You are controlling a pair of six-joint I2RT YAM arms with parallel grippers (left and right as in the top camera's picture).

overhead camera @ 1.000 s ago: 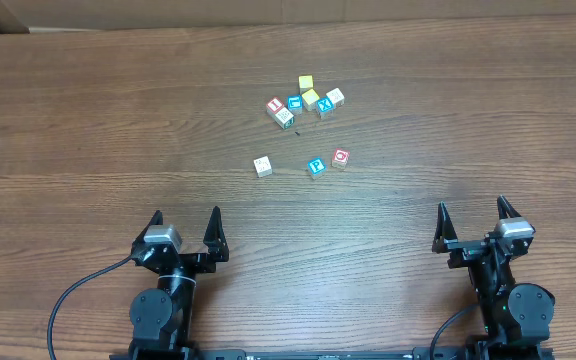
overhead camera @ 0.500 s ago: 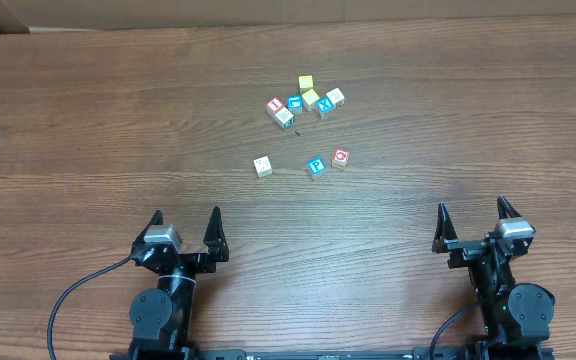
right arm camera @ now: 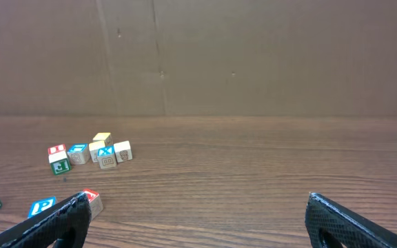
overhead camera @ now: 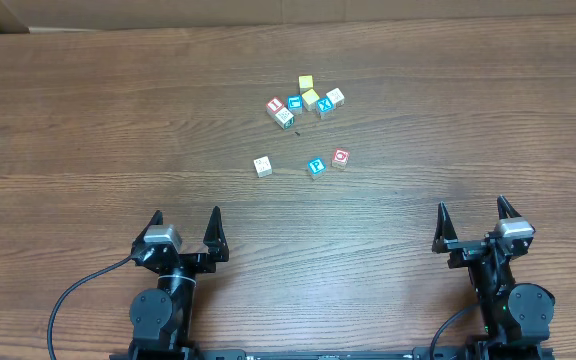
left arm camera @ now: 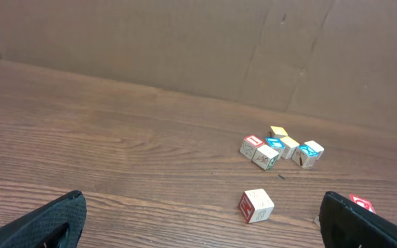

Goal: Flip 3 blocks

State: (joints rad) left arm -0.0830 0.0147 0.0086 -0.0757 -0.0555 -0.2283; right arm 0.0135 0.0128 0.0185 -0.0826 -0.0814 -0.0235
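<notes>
The left gripper (overhead camera: 185, 214) and right gripper (overhead camera: 471, 206) stand wide open, holding nothing, at the table's (overhead camera: 88, 120) near edge, well apart from the pale block (overhead camera: 263, 166), teal-letter block (overhead camera: 316, 167) and red-ring block (overhead camera: 340, 157) mid-table, with the cluster of other cubes (overhead camera: 306, 103) just beyond.

On the table (overhead camera: 88, 120) a loose row was laid out: left block (overhead camera: 263, 166), then middle block (overhead camera: 316, 167) close to right block (overhead camera: 340, 157). A cluster of blocks (overhead camera: 305, 102) was seen behind them, apart.

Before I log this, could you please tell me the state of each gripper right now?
Left gripper: open, holding nothing.
Right gripper: open, holding nothing.
</notes>
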